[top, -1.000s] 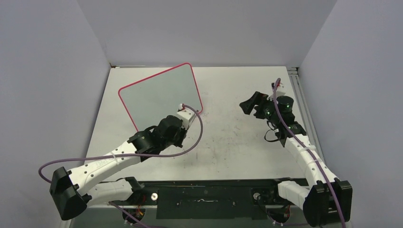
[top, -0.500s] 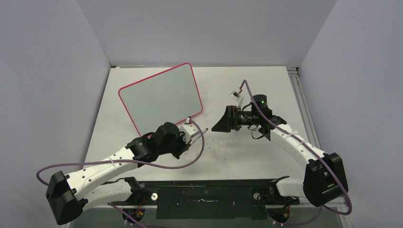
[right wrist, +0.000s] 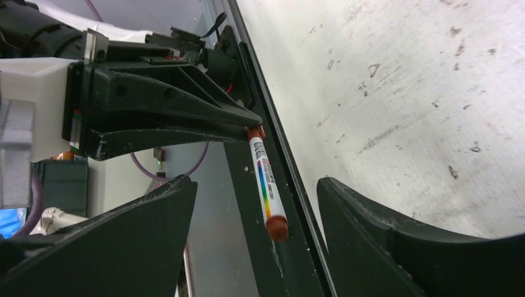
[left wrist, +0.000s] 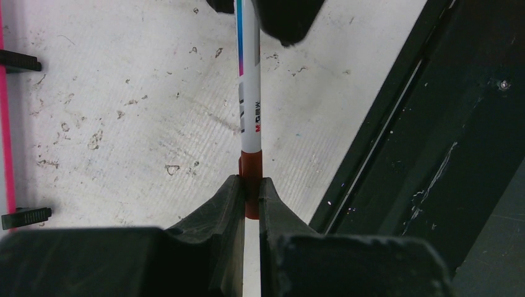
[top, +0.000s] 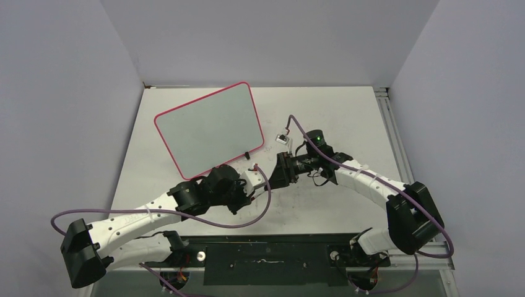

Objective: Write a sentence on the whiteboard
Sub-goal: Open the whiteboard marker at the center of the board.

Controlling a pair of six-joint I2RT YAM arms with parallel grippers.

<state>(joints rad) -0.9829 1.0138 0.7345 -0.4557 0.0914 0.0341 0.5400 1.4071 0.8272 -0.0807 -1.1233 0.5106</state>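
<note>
With the whiteboard [top: 207, 127] sitting apparently blank at upper left, we are clamping the marker [left wrist: 249, 93] in our left tool [left wrist: 249, 184] and squarely centring our wide-open right tool [right wrist: 255, 183] around its free end.

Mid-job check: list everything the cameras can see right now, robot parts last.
whiteboard: one, grey-white with a pink-red frame, far left of the table; no writing can be made out on it
board feet: two, black, at the board's near edge
marker: one, white barrel with a rainbow stripe and reddish-brown ends, held between the two grippers
table: one, scuffed white, under everything
base plate: one, black, at the table's near edge
cables: two, purple, one along each arm
left gripper: one, black, shut on one end of the marker
right gripper: one, black, open, fingers either side of the marker's other end
</note>
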